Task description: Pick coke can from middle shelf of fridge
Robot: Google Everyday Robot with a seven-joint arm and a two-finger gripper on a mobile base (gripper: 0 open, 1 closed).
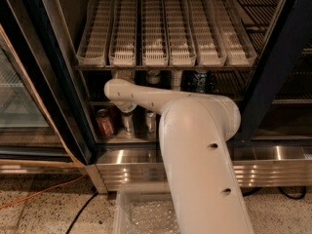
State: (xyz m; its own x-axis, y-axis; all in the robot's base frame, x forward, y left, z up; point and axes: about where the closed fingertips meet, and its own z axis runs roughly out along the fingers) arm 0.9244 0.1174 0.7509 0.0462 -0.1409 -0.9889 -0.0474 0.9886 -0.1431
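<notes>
The gripper (124,76) is inside the fridge (278,167), at the left end of the middle shelf (241,84). It sits just under the front edge of the white slotted lanes (161,28). Most of it is covered by the wrist of the white arm (195,145), so it cannot be told whether the gripper is apart, together or clamped on anything.

The coke can cannot be made out. The part of the middle shelf around the gripper is hidden behind the wrist.

Items located from the gripper:
- Right of it, on the same shelf: a silver can (153,77), upright.
- Further right: a dark can (199,79), upright, well apart from the gripper.
- Below it and slightly left, on the steel floor of the fridge: an orange-red can (104,122) with a pale label (this one is on the bottom level, not on the wire rack).
- Directly below it: two more silver cans (127,123), side by side and partly hidden by the forearm.
- Far below, on the speckled floor in front of the fridge: a clear plastic bin (141,213).
</notes>
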